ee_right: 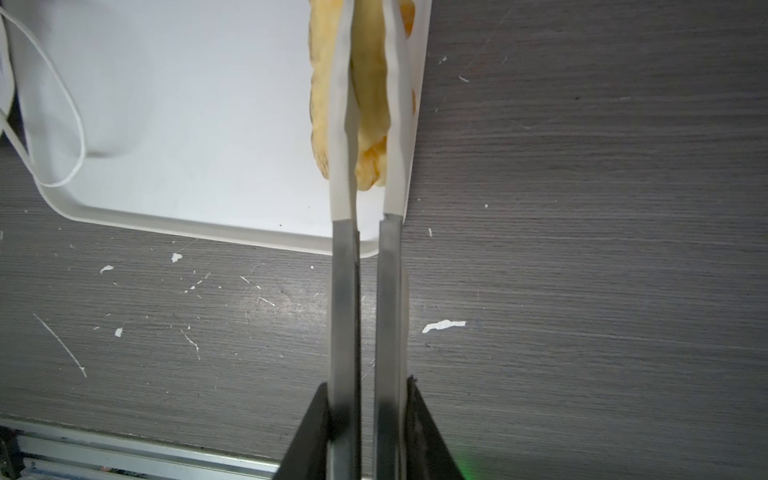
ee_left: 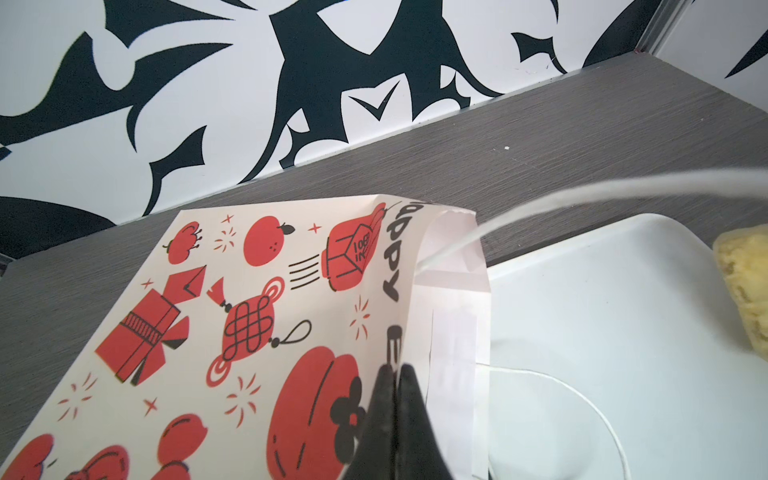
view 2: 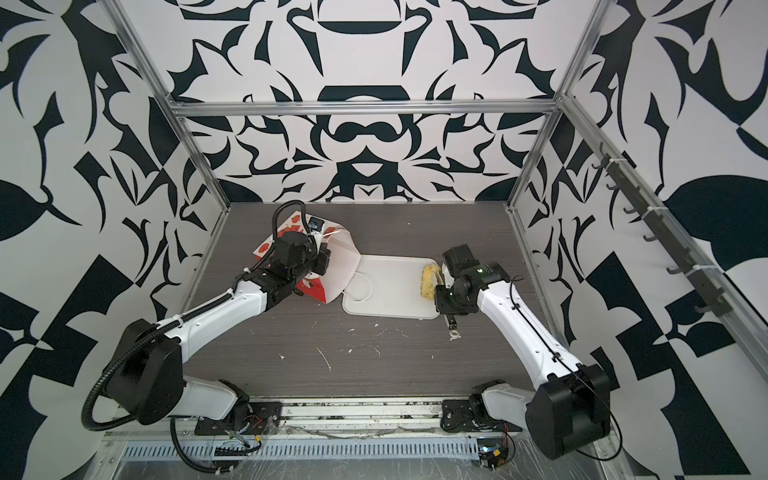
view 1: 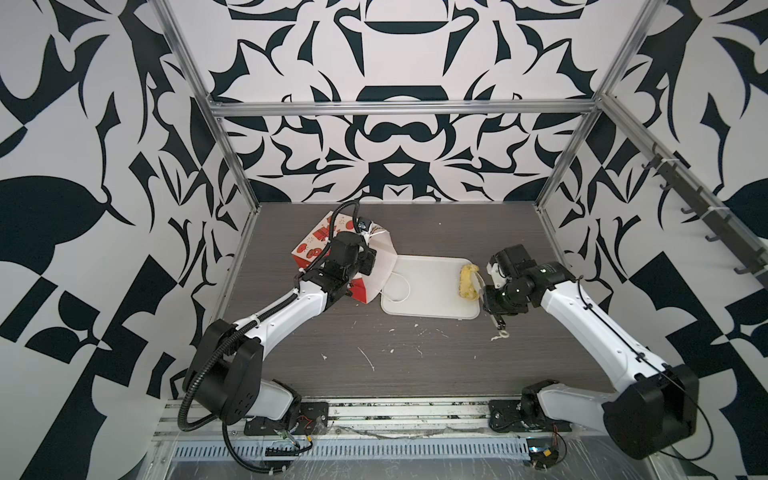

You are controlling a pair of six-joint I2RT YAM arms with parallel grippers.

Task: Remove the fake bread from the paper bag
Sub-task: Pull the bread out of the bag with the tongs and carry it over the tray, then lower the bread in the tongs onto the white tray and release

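The paper bag [view 1: 313, 245] [view 2: 340, 259] [ee_left: 249, 311] lies on its side at the back left, its white-lined mouth facing the white tray. My left gripper [view 1: 368, 261] [view 2: 322, 264] [ee_left: 392, 370] is shut on the bag's rim near the mouth. One piece of fake bread [view 1: 467, 282] [view 2: 428, 282] [ee_left: 744, 291] [ee_right: 370, 124], a long yellow twist, is at the tray's right edge. My right gripper [view 1: 489, 297] [view 2: 446, 299] [ee_right: 368, 386] is shut on metal tongs [ee_right: 347, 291], whose white tips clasp the twist. The bag's inside is hidden.
The flat white tray [view 1: 432, 299] [view 2: 390, 299] [ee_left: 602, 311] [ee_right: 187, 104] sits mid-table, and a white cord handle [view 1: 401, 286] [ee_right: 62, 124] lies looped on its left part. White flecks [view 1: 368, 357] dot the dark table. Metal frame posts and patterned walls close in the sides and back.
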